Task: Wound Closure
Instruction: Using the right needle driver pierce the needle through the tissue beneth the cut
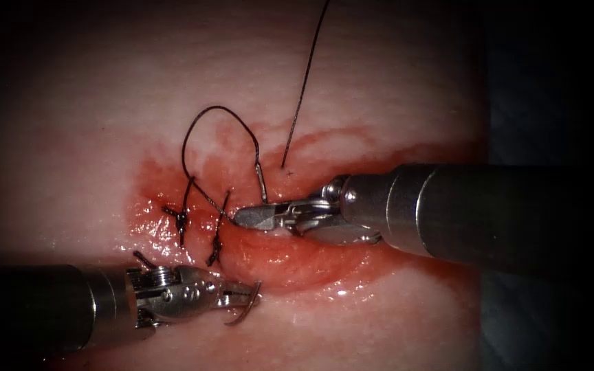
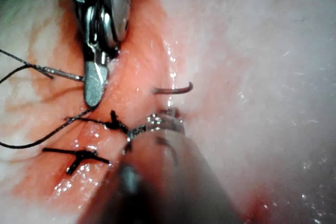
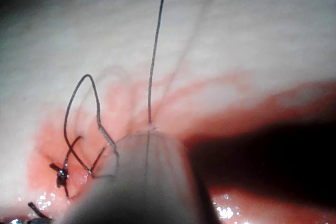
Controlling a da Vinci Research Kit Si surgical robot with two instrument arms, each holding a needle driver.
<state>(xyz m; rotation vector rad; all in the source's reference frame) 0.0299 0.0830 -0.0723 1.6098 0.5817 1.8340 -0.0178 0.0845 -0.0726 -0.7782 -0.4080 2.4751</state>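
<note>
Nearest the viewer, the left hand [image 1: 238, 297] is beside the front part of the curved needle [image 1: 245, 306], which comes out of the tissue [image 1: 379, 82] on the near side of the cut [image 1: 290, 264]; the needle's arc runs roughly upright, its point hard to make out. Beyond the cut, the right hand [image 1: 249, 217] points left, clenched on the needle [image 1: 207, 130] near its swaged end. The thread loops beyond two knotted stitches [image 1: 181, 220], and another strand [image 1: 307, 82] is cut off at the top edge.
</note>
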